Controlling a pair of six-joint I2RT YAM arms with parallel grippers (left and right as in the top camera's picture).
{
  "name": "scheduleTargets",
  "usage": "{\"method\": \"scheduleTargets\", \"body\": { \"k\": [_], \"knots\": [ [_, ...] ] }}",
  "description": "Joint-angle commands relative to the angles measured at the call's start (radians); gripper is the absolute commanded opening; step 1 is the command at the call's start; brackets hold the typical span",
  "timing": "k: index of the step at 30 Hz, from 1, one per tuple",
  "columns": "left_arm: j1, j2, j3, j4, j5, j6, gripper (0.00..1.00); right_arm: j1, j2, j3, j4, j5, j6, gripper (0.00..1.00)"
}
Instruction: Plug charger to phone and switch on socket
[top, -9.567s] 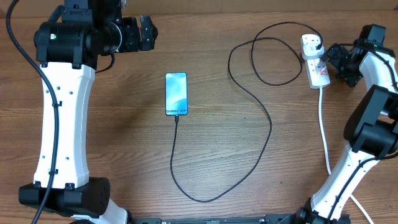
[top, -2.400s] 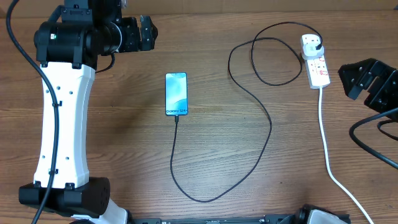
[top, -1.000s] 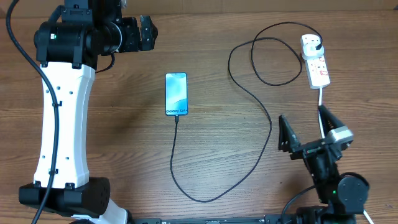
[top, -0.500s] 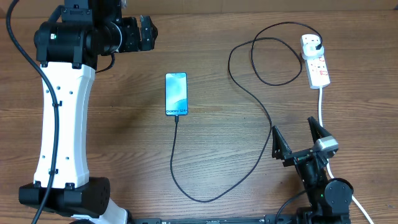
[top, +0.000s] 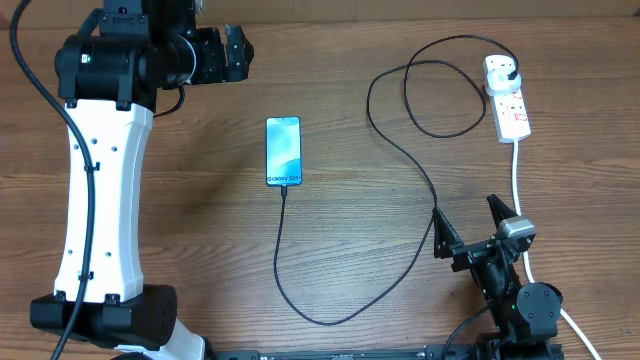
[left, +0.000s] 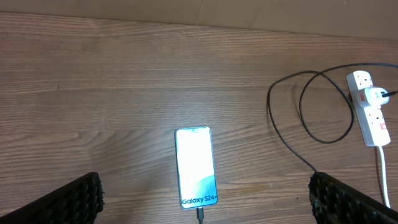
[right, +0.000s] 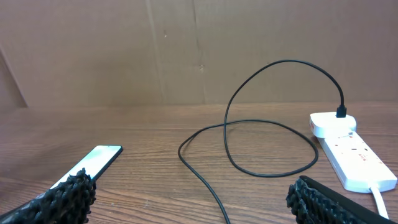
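The phone (top: 283, 151) lies face up mid-table with its screen lit. The charger (top: 433, 196) runs as a thin black cable from a connector at the phone's lower edge (left: 200, 214), loops across the table and ends in a white plug (top: 511, 68) seated in the socket (top: 509, 108), a white strip with red marks. My left gripper (top: 240, 52) hangs open at the back left, high over the phone (left: 196, 167). Down by the front edge my right gripper (top: 466, 215) is open and empty, facing the cable (right: 249, 149), the phone (right: 93, 163) and the socket (right: 348, 155).
The socket's white lead (top: 520, 210) runs down the right side of the table, close beside my right gripper's fingers (top: 503, 214). A brown cardboard wall (right: 186, 50) stands behind the table. Bare wood lies left of the phone.
My right arm has come away from the socket and swung down to the front of the table, dropping slightly in the last half second. The left arm, phone and cable have not moved.
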Motion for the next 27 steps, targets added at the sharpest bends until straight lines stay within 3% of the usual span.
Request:
{"method": "scheduleTargets", "body": {
  "k": [1, 18, 27],
  "knots": [
    [0.002, 0.005, 0.003, 0.001, -0.006, 0.009, 1.0, 0.008, -0.006, -0.01, 0.006, -0.008, 0.006, 1.0],
    [0.001, 0.004, 0.003, 0.001, -0.007, 0.01, 1.0, 0.008, -0.006, -0.01, 0.006, -0.008, 0.006, 1.0],
    [0.002, -0.099, -0.02, 0.001, -0.174, 0.027, 1.0, 0.008, -0.006, -0.01, 0.006, -0.008, 0.006, 1.0]
  ]
}}
